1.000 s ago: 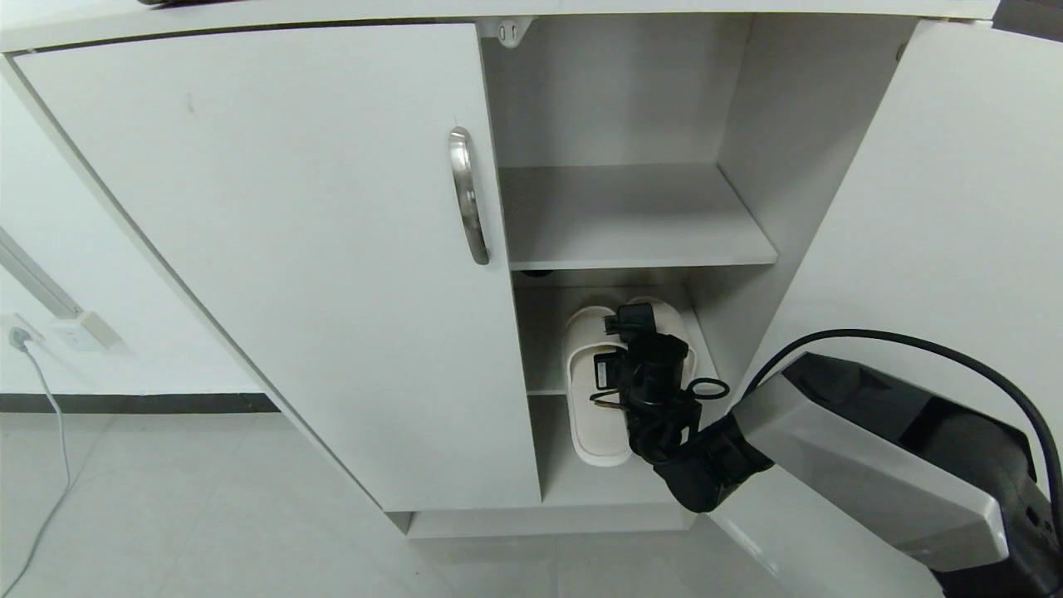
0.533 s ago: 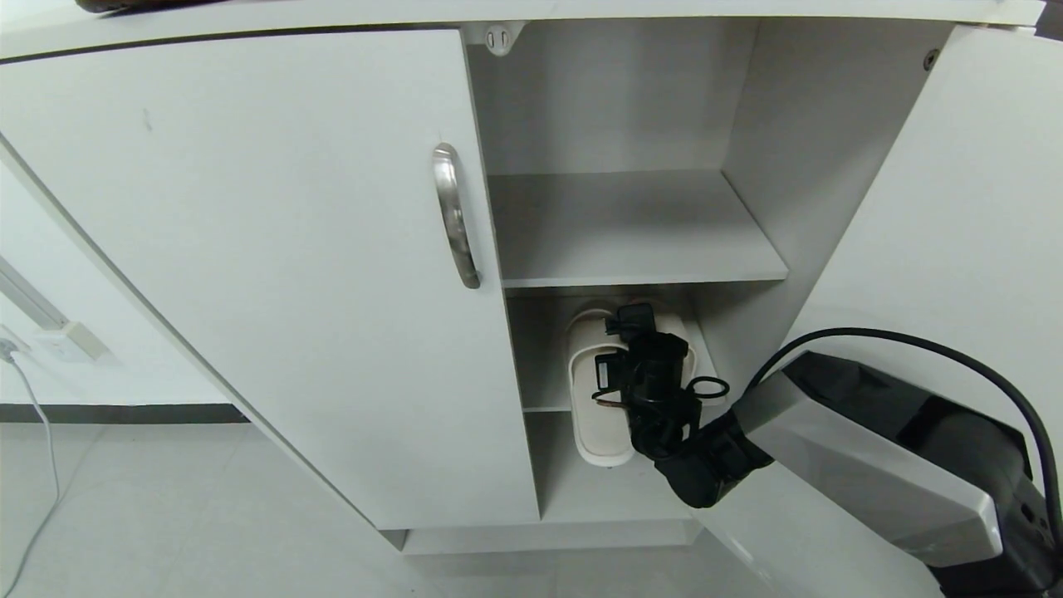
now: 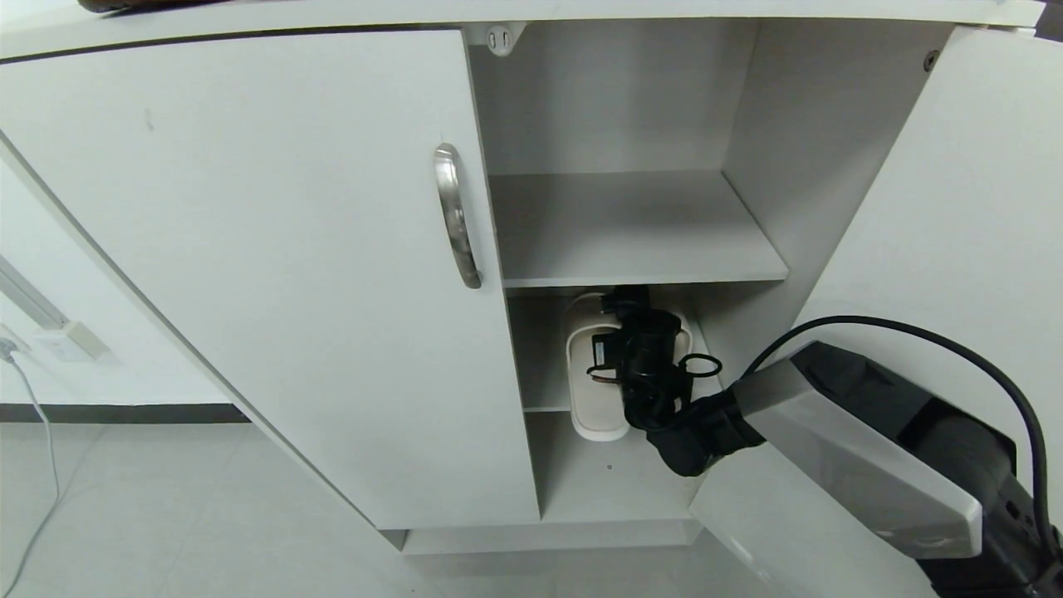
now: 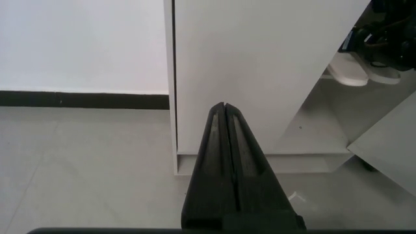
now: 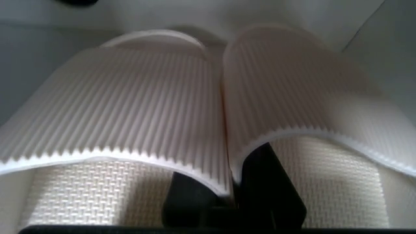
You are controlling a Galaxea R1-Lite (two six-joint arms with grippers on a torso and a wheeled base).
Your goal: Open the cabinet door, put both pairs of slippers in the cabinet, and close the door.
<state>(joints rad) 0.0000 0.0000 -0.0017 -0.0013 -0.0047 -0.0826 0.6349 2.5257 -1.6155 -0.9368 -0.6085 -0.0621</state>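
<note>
A pair of white slippers (image 3: 591, 390) lies side by side on the cabinet's lower shelf (image 3: 544, 407), heels sticking out past its front edge. My right gripper (image 3: 621, 314) reaches into their compartment, shut on the slippers; in the right wrist view the ribbed straps (image 5: 136, 110) arch over its black fingers (image 5: 270, 182), which pinch the two inner edges together. My left gripper (image 4: 225, 112) is shut and holds nothing, low over the floor and pointing at the cabinet's base. The slippers (image 4: 354, 70) also show from there.
The cabinet's left door (image 3: 249, 249) is closed, its metal handle (image 3: 455, 216) beside the opening. The right door (image 3: 955, 208) stands swung open by my right arm. The upper shelf (image 3: 631, 224) and bottom floor (image 3: 598, 490) are bare. A wall socket (image 3: 62, 342) with cable is at left.
My right gripper has pushed the slippers deeper onto the lower shelf, under the upper shelf's edge. The head camera shifted early in the second; the cabinet itself stayed put.
</note>
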